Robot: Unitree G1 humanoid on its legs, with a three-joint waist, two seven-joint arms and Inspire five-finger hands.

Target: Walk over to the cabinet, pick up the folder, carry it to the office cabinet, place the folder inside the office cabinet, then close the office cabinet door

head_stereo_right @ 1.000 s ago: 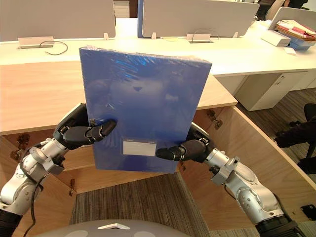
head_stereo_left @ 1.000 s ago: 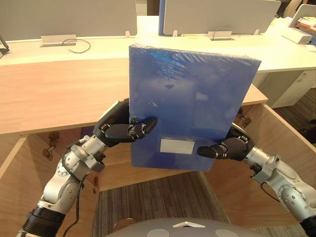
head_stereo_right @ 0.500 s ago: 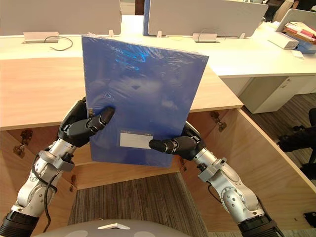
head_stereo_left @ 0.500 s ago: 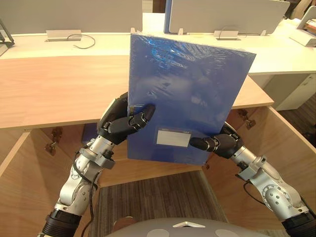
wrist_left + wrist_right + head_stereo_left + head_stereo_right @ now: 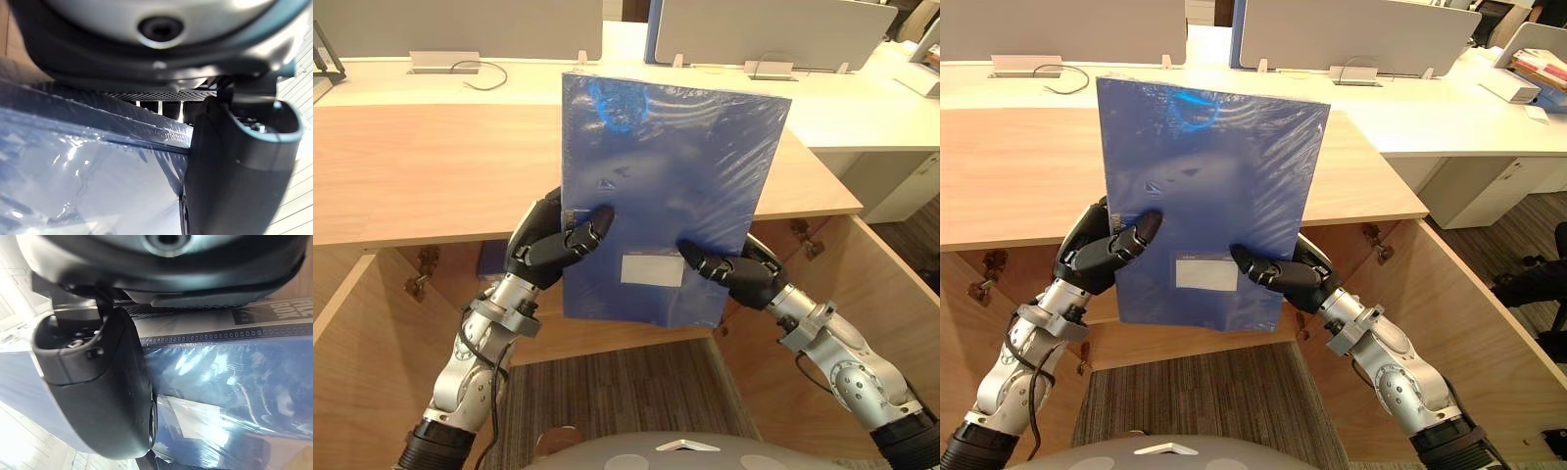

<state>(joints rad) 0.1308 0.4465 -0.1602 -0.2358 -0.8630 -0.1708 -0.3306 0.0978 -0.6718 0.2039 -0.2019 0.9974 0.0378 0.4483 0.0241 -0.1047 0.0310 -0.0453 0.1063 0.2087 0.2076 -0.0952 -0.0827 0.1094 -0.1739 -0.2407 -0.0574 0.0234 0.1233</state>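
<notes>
Left eye view: blue folder (image 5: pixel 675 166), wrapped in shiny plastic film, held upright off any surface, in front of the wooden cabinet top (image 5: pixel 421 166). White label (image 5: pixel 651 271) low on its front face. Left hand (image 5: pixel 543 250) clamps the folder's left edge, thumb across the front, fingers behind it. Right hand (image 5: pixel 734 274) grips the lower right part, thumb on the front just beside the label, fingers hidden behind. Below the top the cabinet stands open, a wooden cabinet door (image 5: pixel 876 284) swung out on the right, striped carpet (image 5: pixel 617 392) under the arms. Right eye view: same hold, folder tilted slightly, both thumbs on the front face; white desk (image 5: pixel 1410 108) with grey screens (image 5: pixel 1351 34) behind the cabinet top. Left wrist view: dark thumb (image 5: pixel 239 166) pressed flat on the film-covered blue face, the folder's edge running past the palm; fingers hidden behind the folder. Right wrist view: thumb lies on the blue front close to the white label, the folder's spine edge against the palm; fingers hidden.
</notes>
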